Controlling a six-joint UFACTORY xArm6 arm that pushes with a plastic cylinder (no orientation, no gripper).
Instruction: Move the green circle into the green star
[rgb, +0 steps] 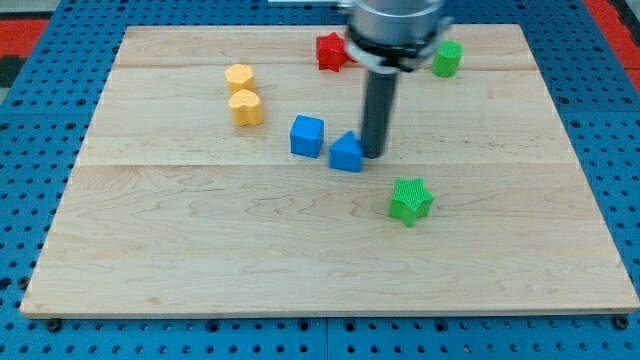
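Observation:
The green circle (447, 58) sits near the view's top right, just right of the arm's body. The green star (410, 200) lies right of centre, well below the circle. My tip (374, 154) is down on the board, touching the right side of a blue triangular block (346, 153). It is up and left of the green star and well below and left of the green circle.
A blue cube (307, 135) sits left of the blue triangular block. A red star (331, 51) lies at the top, partly behind the arm. Two yellow blocks (240, 78) (246, 107) stand at the upper left. The wooden board (200, 250) rests on a blue pegboard.

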